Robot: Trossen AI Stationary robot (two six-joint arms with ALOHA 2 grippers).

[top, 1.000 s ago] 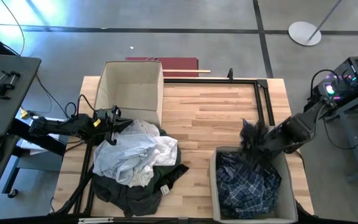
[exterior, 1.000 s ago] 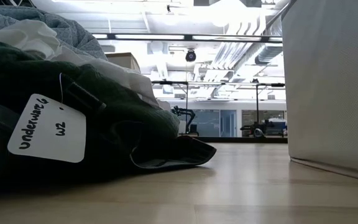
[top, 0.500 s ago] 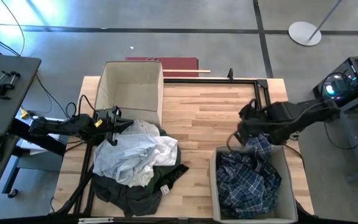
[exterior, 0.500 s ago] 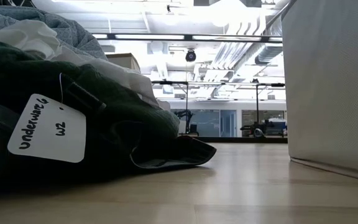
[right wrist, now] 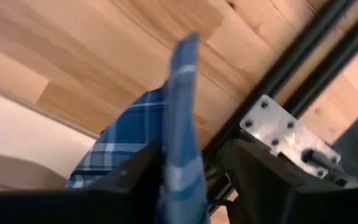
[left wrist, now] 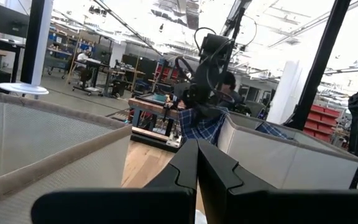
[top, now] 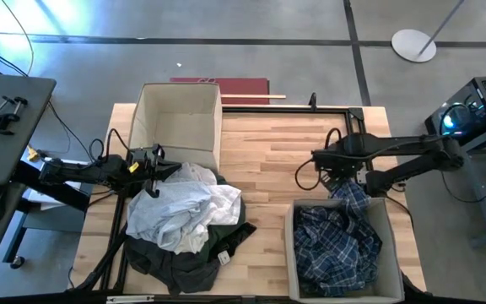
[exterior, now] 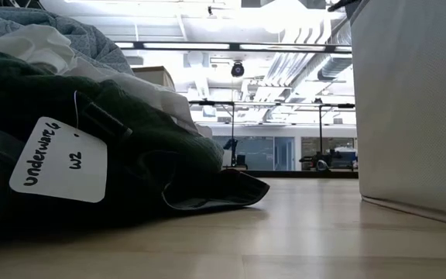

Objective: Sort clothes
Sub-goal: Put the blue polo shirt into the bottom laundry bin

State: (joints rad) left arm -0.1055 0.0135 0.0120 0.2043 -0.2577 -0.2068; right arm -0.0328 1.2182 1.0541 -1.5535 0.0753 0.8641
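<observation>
We see the right gripper point(top: 334, 171) closing on a corner of the plaid shirt point(top: 337, 241), which mostly fills the near right bin point(top: 290, 253). The left gripper point(top: 153, 157), fingers clenched together, waits beside the clothes pile point(top: 184, 221) at left.

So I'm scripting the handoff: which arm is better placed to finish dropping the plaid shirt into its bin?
The right arm. Its claw is closing on the plaid shirt, whose edge trails over the bin. The left claw, shut, waits by the clothes pile.
</observation>
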